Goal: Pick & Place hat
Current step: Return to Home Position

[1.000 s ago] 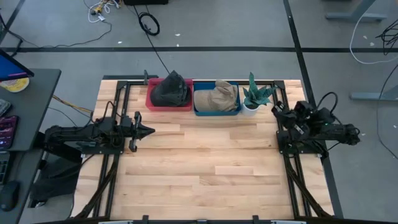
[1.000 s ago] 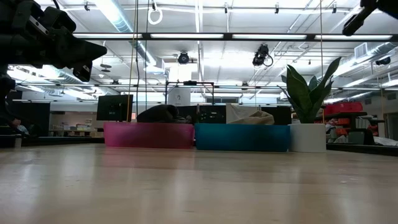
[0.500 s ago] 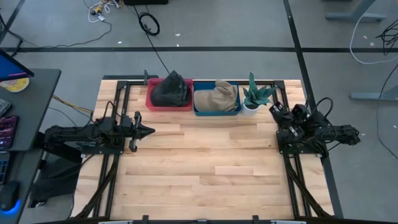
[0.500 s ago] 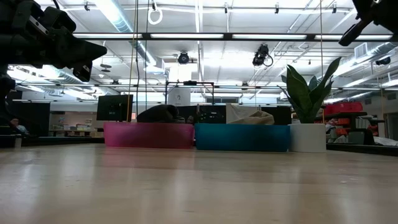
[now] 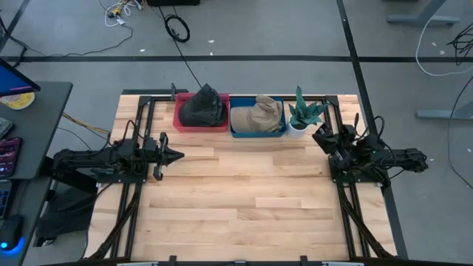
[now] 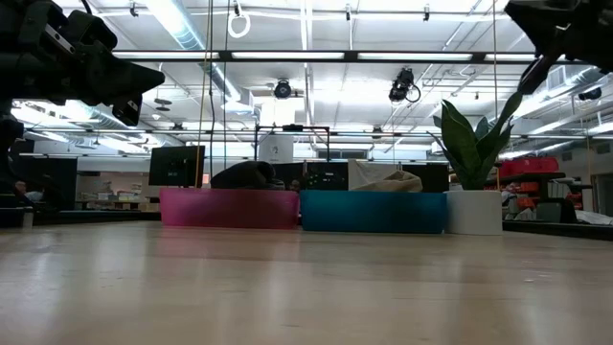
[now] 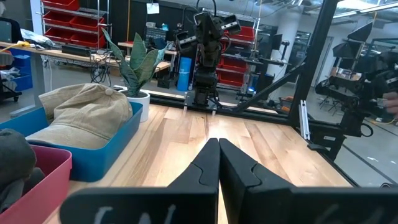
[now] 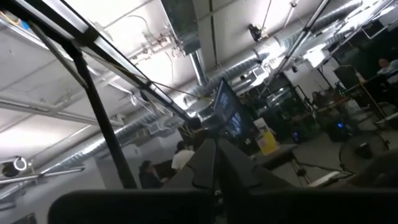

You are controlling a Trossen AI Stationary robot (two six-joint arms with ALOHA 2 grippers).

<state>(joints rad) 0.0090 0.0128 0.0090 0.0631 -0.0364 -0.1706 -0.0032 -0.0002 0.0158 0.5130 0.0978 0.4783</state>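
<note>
My left hand (image 5: 179, 155) hangs above the left side of the bench (image 5: 244, 207), fingers pressed together on nothing. My right hand (image 5: 320, 137) sits at the right edge beside the potted plant (image 5: 303, 112), tilted up toward the ceiling, fingers likewise together and empty.

The bench is pale plank wood, smooth with a slight sheen. I expect cloth would slide on it rather than catch.

At the far edge the black caps (image 5: 203, 106) lie heaped in the red bin (image 5: 178, 120), mounded above its rim. Touching it on the right, the blue bin (image 5: 233, 132) holds a tan cap (image 5: 257, 114).

I judge these caps light and soft: the crowns slump and would fold under my fingers, while the brim should be stiffer. Were I to lift one, I would pinch the brim's edge or a raised fold of the crown. A flat panel would give me little to bite.

Beyond the bench, grey floor (image 5: 295, 29) carries loose cables (image 5: 177, 28). The room behind is a workshop with shelving, strip lights and bare ducts.
</note>
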